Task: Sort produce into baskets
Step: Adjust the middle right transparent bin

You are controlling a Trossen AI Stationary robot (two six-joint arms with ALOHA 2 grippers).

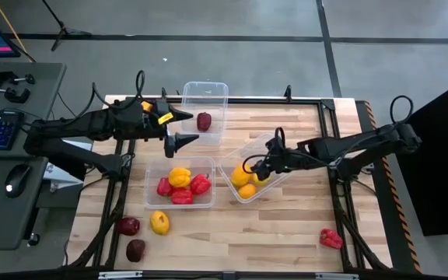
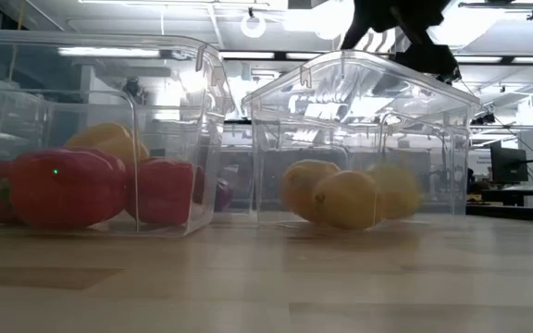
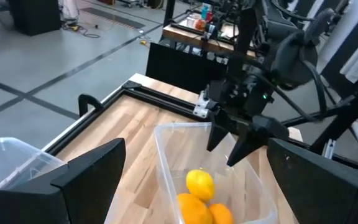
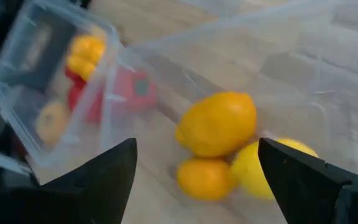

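Three yellow-orange fruits (image 1: pixel 246 180) sit in the tilted tub (image 1: pixel 279 145) at table centre-right; the right gripper (image 1: pixel 254 169) hovers over them, fingers spread, empty. At nine o'clock the left gripper (image 1: pixel 183 127) gapes empty above the wooden table (image 1: pixel 286 225); grey floor (image 1: pixel 286 54) surrounds.

Two black jointed arms (image 1: pixel 92 124) trail looping cables; yellow label (image 1: pixel 164 117) near left pincer (image 1: pixel 183 127).

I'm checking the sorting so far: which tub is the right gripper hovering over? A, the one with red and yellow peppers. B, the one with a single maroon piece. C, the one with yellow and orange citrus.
C: the right gripper hangs open over the angled tub holding the yellow and orange citrus.
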